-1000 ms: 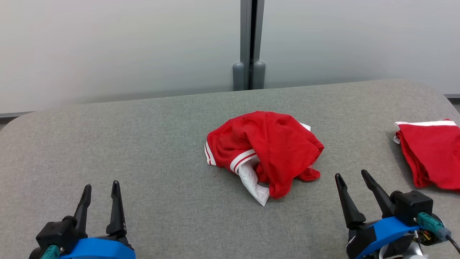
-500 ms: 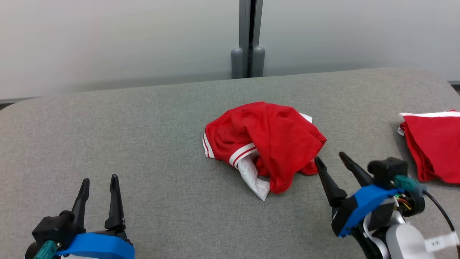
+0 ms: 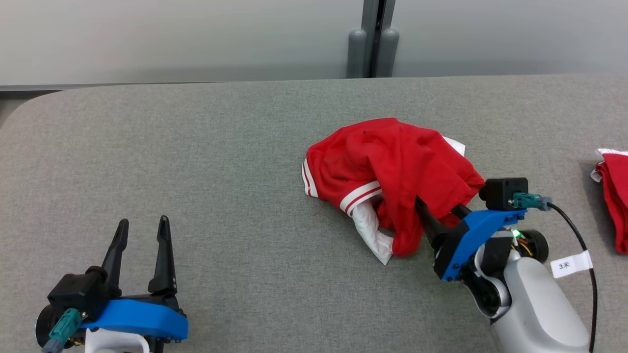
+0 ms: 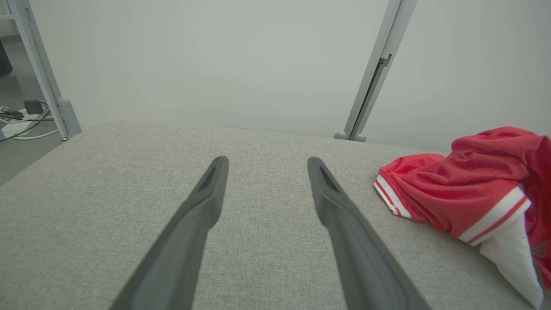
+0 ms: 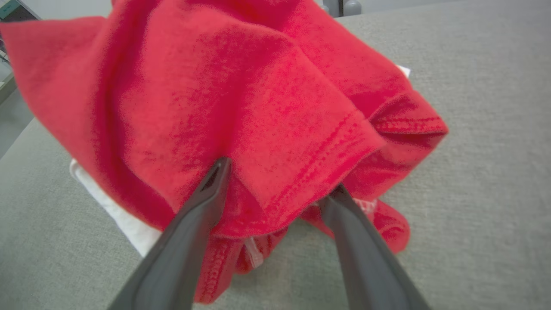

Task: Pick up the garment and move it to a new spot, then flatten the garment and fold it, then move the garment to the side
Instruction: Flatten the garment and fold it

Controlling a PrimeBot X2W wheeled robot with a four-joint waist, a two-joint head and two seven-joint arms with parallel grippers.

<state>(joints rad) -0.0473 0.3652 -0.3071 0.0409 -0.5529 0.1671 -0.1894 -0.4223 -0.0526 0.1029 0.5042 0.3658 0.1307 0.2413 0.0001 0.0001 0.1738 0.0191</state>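
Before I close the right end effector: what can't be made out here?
- Head view: the red garment covers one finger of the right end effector.
- Right wrist view: folds hide how many layers lie between its fingers.
- Head view: the right edge cuts off a second red cloth.

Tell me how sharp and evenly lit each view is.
Head view: sharp, soft even light, faint shadow under the garment. Left wrist view: table weave crisp, fingers soft near the bottom edge. Right wrist view: garment close and blurry, no glare.

garment (image 3: 402,162): red, white-striped trim | table (image 3: 196,147): grey | other garment (image 3: 615,196): red, white edge
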